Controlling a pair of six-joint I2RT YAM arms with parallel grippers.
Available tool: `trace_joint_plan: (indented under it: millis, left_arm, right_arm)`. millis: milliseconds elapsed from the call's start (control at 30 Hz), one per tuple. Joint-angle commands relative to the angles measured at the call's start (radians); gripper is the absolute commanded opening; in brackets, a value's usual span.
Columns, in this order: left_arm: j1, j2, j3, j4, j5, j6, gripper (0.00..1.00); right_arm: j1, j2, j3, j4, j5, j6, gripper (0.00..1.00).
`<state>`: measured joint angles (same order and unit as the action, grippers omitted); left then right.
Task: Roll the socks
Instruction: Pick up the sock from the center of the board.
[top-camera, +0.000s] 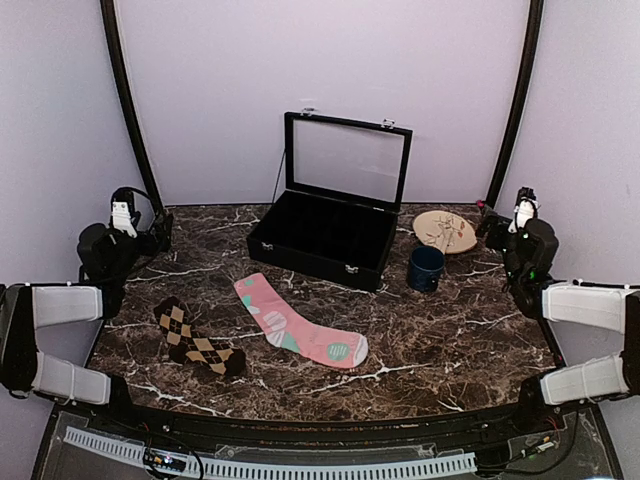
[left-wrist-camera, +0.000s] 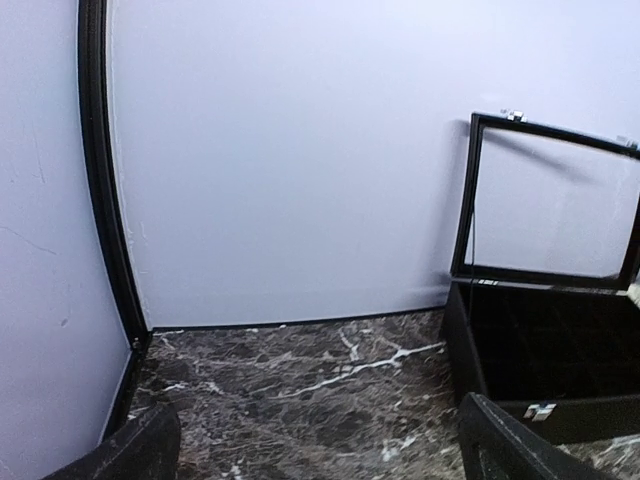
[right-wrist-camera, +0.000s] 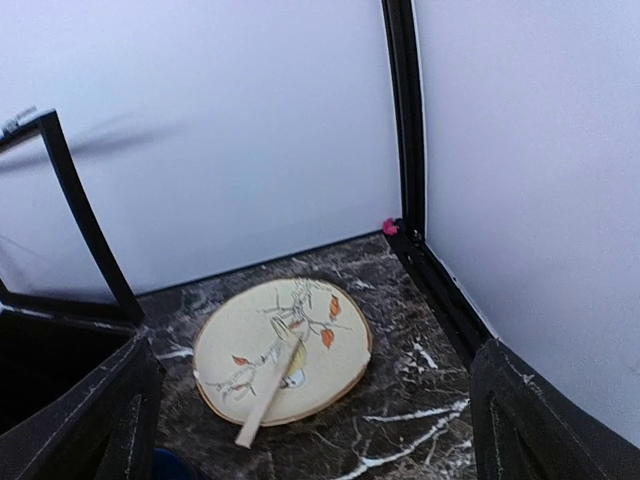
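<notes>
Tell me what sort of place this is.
Probably a robot test booth, not a home: plain pale walls enclose a marble-patterned table, two robot arms flank it, and unrelated props sit on it: socks, a black display case, a mug.

From above and behind the arms, we look down on the whole marble table (top-camera: 440, 350). From the left gripper (left-wrist-camera: 318, 445) we look low and close toward the back-left corner. From the right gripper (right-wrist-camera: 320, 415) we face the back-right corner and the round fan (right-wrist-camera: 283, 348). All three views share the open black case (top-camera: 330, 225).
</notes>
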<state>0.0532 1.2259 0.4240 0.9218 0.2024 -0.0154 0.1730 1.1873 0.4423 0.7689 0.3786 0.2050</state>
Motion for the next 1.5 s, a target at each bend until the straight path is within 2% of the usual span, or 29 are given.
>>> trace_joint_plan:
  millis: [0, 133, 167, 200, 267, 467, 600, 867, 1167, 1333, 1467]
  left_arm:
    - [-0.005, -0.06, 0.0, -0.039, 0.049, -0.235, 0.99]
    - [-0.004, -0.121, -0.015, -0.085, 0.042, -0.411, 0.99]
    - [-0.005, -0.123, 0.004, -0.133, 0.06, -0.432, 0.99]
    - [-0.004, -0.121, 0.019, -0.162, 0.086, -0.45, 0.99]
    - [-0.011, -0.127, 0.026, -0.189, 0.111, -0.48, 0.96]
    - [-0.172, -0.261, 0.028, -0.404, -0.169, -0.335, 0.95]
    - [-0.23, -0.312, 0.007, -0.468, -0.235, -0.312, 0.94]
    - [-0.418, -0.278, 0.096, -0.666, -0.342, -0.285, 0.91]
    - [-0.508, -0.182, 0.176, -0.785, -0.37, -0.304, 0.86]
    - [-0.542, -0.109, 0.217, -0.821, -0.364, -0.286, 0.82]
    - [-0.566, -0.029, 0.257, -0.859, -0.352, -0.284, 0.82]
  right_arm:
    - [0.004, -0.081, 0.052, -0.009, 0.018, 0.121, 1.0]
    - [-0.013, -0.202, -0.039, 0.115, -0.11, 0.196, 1.0]
    - [-0.017, -0.211, -0.04, 0.123, -0.144, 0.198, 0.96]
    - [-0.015, -0.211, -0.016, 0.091, -0.202, 0.185, 0.93]
    - [0.008, -0.189, 0.061, -0.092, -0.221, 0.176, 0.88]
    - [0.121, -0.188, 0.116, -0.341, -0.027, 0.204, 0.86]
    - [0.229, -0.172, 0.156, -0.51, 0.064, 0.265, 0.85]
    - [0.581, -0.012, 0.319, -0.785, 0.289, 0.416, 0.86]
    - [0.844, 0.244, 0.529, -1.056, 0.318, 0.635, 0.87]
    - [0.903, 0.372, 0.593, -1.12, 0.263, 0.762, 0.88]
    - [0.924, 0.398, 0.595, -1.131, 0.219, 0.82, 0.88]
